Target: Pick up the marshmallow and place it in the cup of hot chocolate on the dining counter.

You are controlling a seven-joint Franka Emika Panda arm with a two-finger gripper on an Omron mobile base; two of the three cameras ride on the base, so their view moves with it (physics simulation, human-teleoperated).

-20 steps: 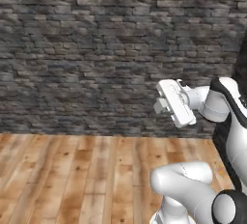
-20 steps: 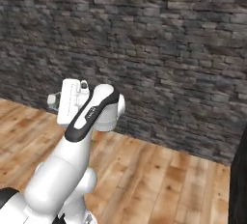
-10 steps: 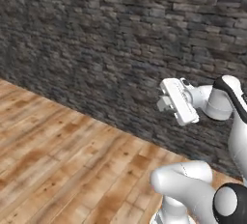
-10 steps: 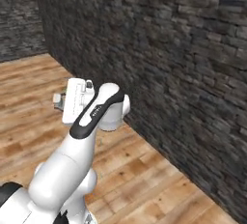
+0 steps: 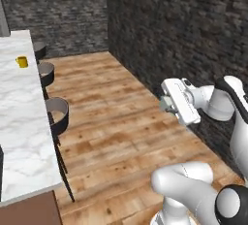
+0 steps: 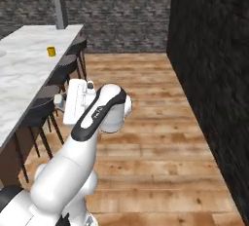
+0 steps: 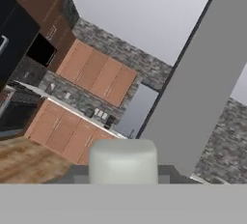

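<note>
Stone walls and a wood floor [image 5: 111,107] surround me. My long marble tabletop [image 5: 19,117] has the yellow cup of hot chocolate [image 5: 22,62] near its far end. I see my gripper [image 5: 166,104] clamped on the white marshmallow [image 7: 123,161], held well away from the tabletop.

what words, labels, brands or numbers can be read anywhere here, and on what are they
None: no readable text shows in any view.
The yellow cup of hot chocolate on the dining counter is plain, with no label.
The robot's white arm and tool bear no brand or number.
The cabinets and small items on the wall counter in the hand view are too small and blurred to show any writing.
</note>
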